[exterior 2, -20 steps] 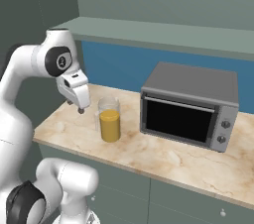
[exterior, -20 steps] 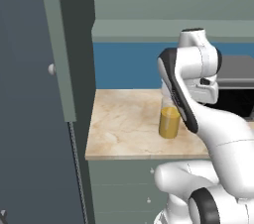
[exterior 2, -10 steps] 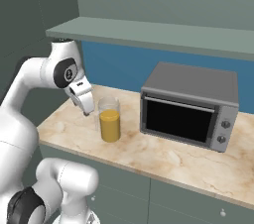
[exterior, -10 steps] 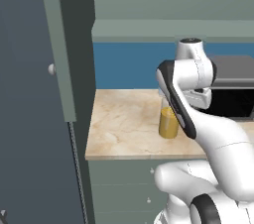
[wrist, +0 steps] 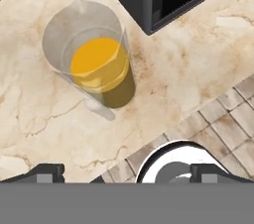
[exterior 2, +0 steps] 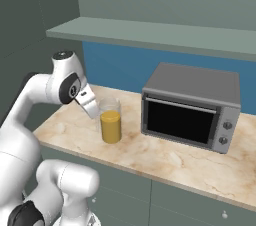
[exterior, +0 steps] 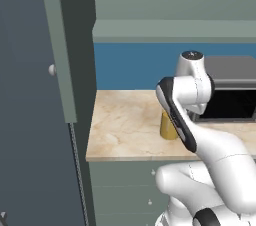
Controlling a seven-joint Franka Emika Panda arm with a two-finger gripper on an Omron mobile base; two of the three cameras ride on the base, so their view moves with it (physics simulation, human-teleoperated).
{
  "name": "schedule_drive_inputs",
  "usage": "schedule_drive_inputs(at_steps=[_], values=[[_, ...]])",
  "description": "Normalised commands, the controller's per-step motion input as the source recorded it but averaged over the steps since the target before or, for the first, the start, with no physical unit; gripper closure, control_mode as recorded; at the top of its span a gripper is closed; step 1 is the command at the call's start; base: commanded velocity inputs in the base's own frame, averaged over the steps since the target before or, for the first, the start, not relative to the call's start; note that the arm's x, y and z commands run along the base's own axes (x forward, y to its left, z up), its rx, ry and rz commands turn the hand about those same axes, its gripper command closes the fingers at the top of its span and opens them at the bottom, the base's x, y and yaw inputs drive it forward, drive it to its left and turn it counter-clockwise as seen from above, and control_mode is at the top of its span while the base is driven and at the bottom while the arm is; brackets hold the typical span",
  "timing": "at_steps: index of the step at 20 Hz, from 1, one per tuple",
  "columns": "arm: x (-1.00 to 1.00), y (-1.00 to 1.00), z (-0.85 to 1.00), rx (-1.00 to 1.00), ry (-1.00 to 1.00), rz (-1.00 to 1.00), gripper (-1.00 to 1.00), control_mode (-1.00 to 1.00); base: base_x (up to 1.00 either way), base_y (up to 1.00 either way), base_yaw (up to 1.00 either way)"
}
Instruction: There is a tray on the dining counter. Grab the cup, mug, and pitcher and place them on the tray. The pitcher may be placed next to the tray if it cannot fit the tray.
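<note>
Overhead, pitcher [wrist: 94, 67] rim and orange fill, gripper [wrist: 126, 172] jaws apart; sideways, toaster oven [exterior 2: 191, 106] beside it.

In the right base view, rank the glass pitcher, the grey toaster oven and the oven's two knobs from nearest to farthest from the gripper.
1. The tall clear glass pitcher with orange liquid, right beside the open gripper on the marbled counter.
2. The grey toaster oven, further right, past the pitcher.
3. The oven's two knobs, on its far right edge.

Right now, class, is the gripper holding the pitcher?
No. In the hand view the pitcher stands free on the marbled counter, ahead of the open gripper.
</note>
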Motion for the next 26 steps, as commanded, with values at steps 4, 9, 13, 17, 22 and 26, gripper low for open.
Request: schedule_drive_inputs(at_steps=[4, 9, 13, 17, 22, 26], values=[[0.35, 0.0, -0.17, 0.0, 0.0, 0.0, -1.0, -1.0, 0.0, 0.0, 0.0], [0.34, 0.0, -0.15, 0.0, 0.0, 0.0, -1.0, -1.0, 0.0, 0.0, 0.0], [0.19, -0.01, -0.16, 0.0, 0.0, 0.0, -1.0, -1.0, 0.0, 0.0, 0.0], [0.11, -0.06, -0.2, 0.0, 0.0, 0.0, -1.0, -1.0, 0.0, 0.0, 0.0], [0.05, -0.11, -0.21, 0.0, 0.0, 0.0, -1.0, -1.0, 0.0, 0.0, 0.0], [0.1, -0.01, -0.15, 0.0, 0.0, 0.0, -1.0, -1.0, 0.0, 0.0, 0.0]])
